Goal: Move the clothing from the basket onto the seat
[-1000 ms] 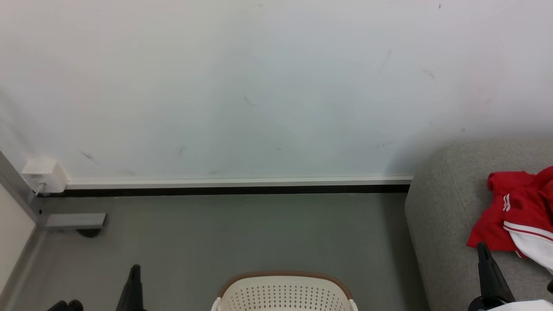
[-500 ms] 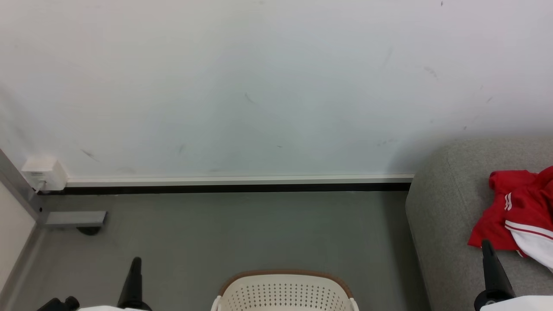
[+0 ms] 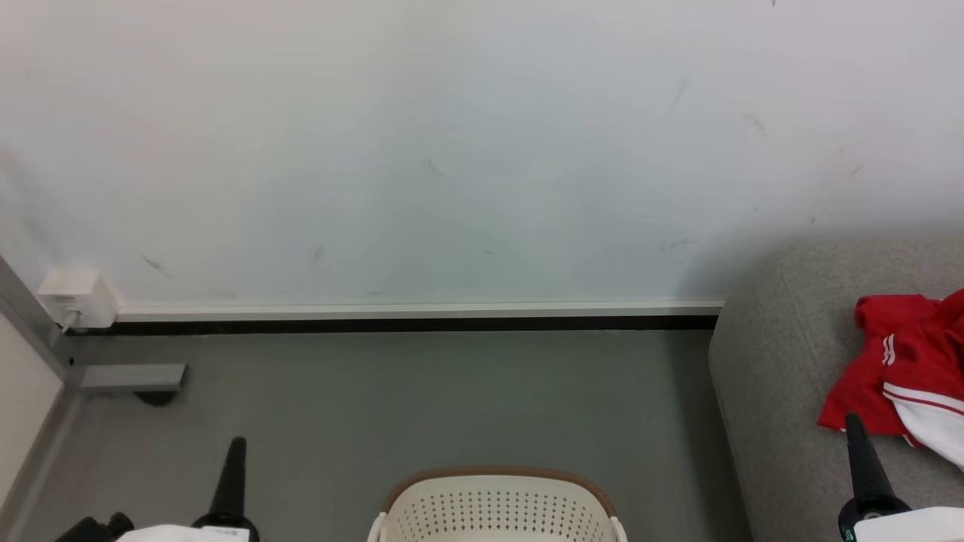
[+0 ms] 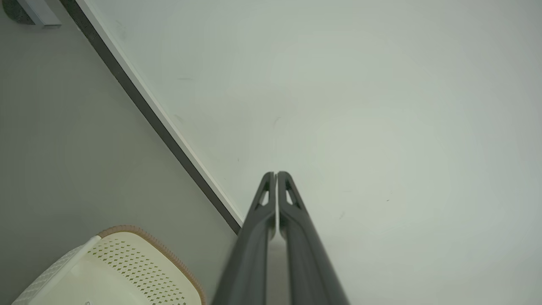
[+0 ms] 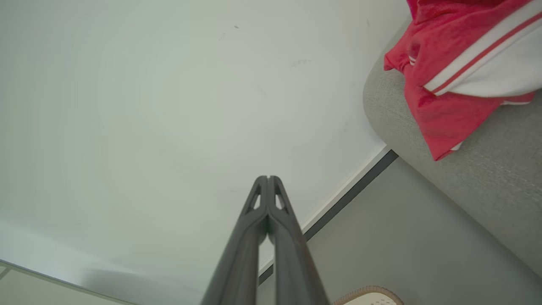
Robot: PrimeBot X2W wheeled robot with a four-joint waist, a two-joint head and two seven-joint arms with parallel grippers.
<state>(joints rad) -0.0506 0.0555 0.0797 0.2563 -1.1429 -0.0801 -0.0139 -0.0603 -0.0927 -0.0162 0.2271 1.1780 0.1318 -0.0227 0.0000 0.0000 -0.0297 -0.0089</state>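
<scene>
Two dark, long-fingered grippers are seen at the bottom of the head view, pointing up. On the left gripper [image 3: 236,446] the fingers are pressed together and nothing is held. In the left wrist view its tips [image 4: 276,174] meet in front of the pale wall [image 4: 381,106].

The right gripper [image 3: 853,421] is likewise closed on nothing. In the right wrist view its fingers [image 5: 268,178] are aimed at the wall, well apart from the garments.

The soft red fabric clothing [image 3: 896,354], with thin white stripes and a white panel, is found crumpled on the large grey seat [image 3: 776,391] of coarse woven upholstery at the right edge. One red corner lies near the seat's rounded edge, as noted in the right wrist view [image 5: 440,127].

The oval cream-white plastic basket [image 3: 493,512], with perforated walls and a brown woven-look rim, is placed on the grey floor [image 3: 422,399] between the two grippers, left of the seat and apart from it. It is cut off by the lower frame edge, so its contents cannot be told.

A white skirting strip over a black line [image 3: 414,318] is noted along the foot of the wall. A small white box [image 3: 75,297] is fixed at the far left, with a grey metal bracket [image 3: 132,376] below it.
</scene>
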